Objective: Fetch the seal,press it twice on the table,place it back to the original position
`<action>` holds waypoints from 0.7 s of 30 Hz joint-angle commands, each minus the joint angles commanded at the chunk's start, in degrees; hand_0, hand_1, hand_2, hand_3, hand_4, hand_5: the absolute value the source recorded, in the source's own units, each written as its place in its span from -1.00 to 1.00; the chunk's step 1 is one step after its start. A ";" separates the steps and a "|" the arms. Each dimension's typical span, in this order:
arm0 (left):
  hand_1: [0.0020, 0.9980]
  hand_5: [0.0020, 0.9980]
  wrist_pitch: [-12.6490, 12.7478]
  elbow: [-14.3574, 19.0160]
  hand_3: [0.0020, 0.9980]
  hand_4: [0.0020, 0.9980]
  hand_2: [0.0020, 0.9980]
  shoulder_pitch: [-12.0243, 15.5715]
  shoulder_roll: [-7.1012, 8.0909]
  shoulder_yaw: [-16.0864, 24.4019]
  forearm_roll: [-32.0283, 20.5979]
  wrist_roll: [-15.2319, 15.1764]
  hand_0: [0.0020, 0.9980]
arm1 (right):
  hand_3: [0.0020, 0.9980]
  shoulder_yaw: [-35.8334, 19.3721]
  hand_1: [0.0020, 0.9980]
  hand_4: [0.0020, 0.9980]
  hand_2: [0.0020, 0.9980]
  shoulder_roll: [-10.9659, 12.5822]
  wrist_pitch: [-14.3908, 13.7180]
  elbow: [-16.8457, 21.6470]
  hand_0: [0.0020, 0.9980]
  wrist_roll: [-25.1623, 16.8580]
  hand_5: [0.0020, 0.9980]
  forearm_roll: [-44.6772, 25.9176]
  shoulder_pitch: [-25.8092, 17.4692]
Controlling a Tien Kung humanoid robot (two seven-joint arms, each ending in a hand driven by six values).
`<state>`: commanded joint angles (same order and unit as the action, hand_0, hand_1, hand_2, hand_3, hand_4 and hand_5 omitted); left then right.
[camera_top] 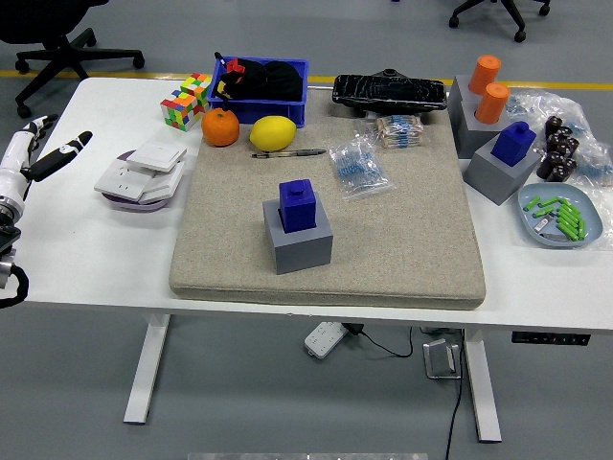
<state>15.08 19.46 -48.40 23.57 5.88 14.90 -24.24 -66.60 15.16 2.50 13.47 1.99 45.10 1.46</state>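
Seal (pixel 297 205) and holder sit together near the middle of the beige mat (pixel 402 249) — the blue stamp stands upright in its grey block (pixel 299 246), nothing touching it. The left hand (pixel 29 153) is far off at nine o'clock from the block, at the picture's very edge, white fingers (pixel 59 157) loosely extended and holding nothing. The right arm is not in view.

Judging by how things lie, the seal is seated in its place and the hand is clear of the work area, so the main risks belong to any fresh reach. A hand coming in from nine o'clock would pass over the white switch plates (pixel 144 170) stacked just off the mat's left edge, and could sweep them along. At eleven o'clock from the block lie an orange (pixel 220 126), a lemon (pixel 272 132) and a pen (pixel 292 152) — the round fruit would roll if brushed. The bagged parts (pixel 357 166) at one o'clock are near enough to be snagged. A second blue stamp (pixel 514 140) in another grey block stands well apart at two o'clock, and could be mistaken for the target. A slanted grip might also lift the grey block with the seal.
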 joint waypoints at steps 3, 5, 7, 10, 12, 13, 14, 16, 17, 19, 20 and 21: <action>0.97 0.22 -0.04 0.01 0.83 0.76 0.93 -0.07 0.08 0.13 0.07 0.25 0.91 | 0.22 -0.02 0.34 0.42 0.27 -0.03 0.07 -0.02 0.44 0.10 0.01 0.07 -0.03; 0.97 0.20 -0.01 0.10 0.83 0.74 0.94 -0.06 0.19 0.38 0.30 0.26 0.91 | 0.22 -0.07 0.34 0.42 0.27 0.01 0.05 0.03 0.43 0.11 0.01 0.11 0.04; 0.97 0.20 -0.08 -0.04 0.83 0.74 0.94 0.03 0.32 0.30 0.15 0.37 0.91 | 0.22 -0.09 0.34 0.42 0.27 0.09 0.03 0.05 0.43 0.17 0.01 0.18 0.22; 0.97 0.21 -0.14 -0.48 0.84 0.72 0.94 0.23 0.42 -0.11 -0.40 0.44 0.91 | 0.21 -0.07 0.34 0.42 0.27 0.13 0.00 0.08 0.44 0.22 0.00 0.20 0.31; 0.97 0.21 -0.18 -0.68 0.84 0.72 0.94 0.27 0.49 -0.49 -0.63 0.54 0.91 | 0.21 0.03 0.34 0.42 0.27 0.14 0.01 0.05 0.44 0.25 0.00 0.14 0.33; 0.97 0.21 -0.21 -0.70 0.84 0.72 0.94 0.28 0.54 -0.57 -0.68 0.60 0.91 | 0.21 0.08 0.34 0.42 0.27 0.15 0.01 0.05 0.44 0.26 0.00 0.11 0.34; 0.97 0.21 -0.21 -0.69 0.84 0.72 0.94 0.28 0.59 -0.62 -0.66 0.60 0.91 | 0.21 0.10 0.34 0.42 0.27 0.15 0.02 0.05 0.44 0.26 0.00 0.10 0.34; 0.97 0.22 -0.16 -0.61 0.84 0.71 0.94 0.26 0.68 -0.51 -0.40 0.57 0.91 | 0.22 0.15 0.34 0.42 0.27 0.13 0.02 0.02 0.44 0.27 0.00 0.07 0.34; 0.97 0.22 -0.18 -0.54 0.84 0.71 0.94 0.23 0.73 -0.42 -0.30 0.63 0.91 | 0.22 0.29 0.34 0.42 0.27 0.12 0.06 0.02 0.44 0.29 0.00 0.06 0.35; 0.97 0.22 -0.13 -0.50 0.84 0.71 0.94 0.20 0.76 -0.41 -0.20 0.60 0.91 | 0.22 0.33 0.34 0.42 0.27 0.13 0.03 0.01 0.44 0.30 0.00 0.06 0.40; 0.97 0.22 -0.14 -0.49 0.84 0.71 0.94 0.20 0.78 -0.45 -0.21 0.62 0.91 | 0.22 0.34 0.34 0.42 0.27 0.14 0.00 0.03 0.44 0.29 0.00 0.04 0.43; 0.97 0.22 -0.16 -0.47 0.84 0.71 0.94 0.21 0.81 -0.55 -0.23 0.67 0.91 | 0.22 0.43 0.34 0.42 0.27 0.17 0.00 0.06 0.44 0.28 0.00 0.04 0.48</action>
<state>14.92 18.99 -48.19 24.38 5.33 14.67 -23.57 -66.17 15.32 2.49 13.53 2.27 45.14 1.94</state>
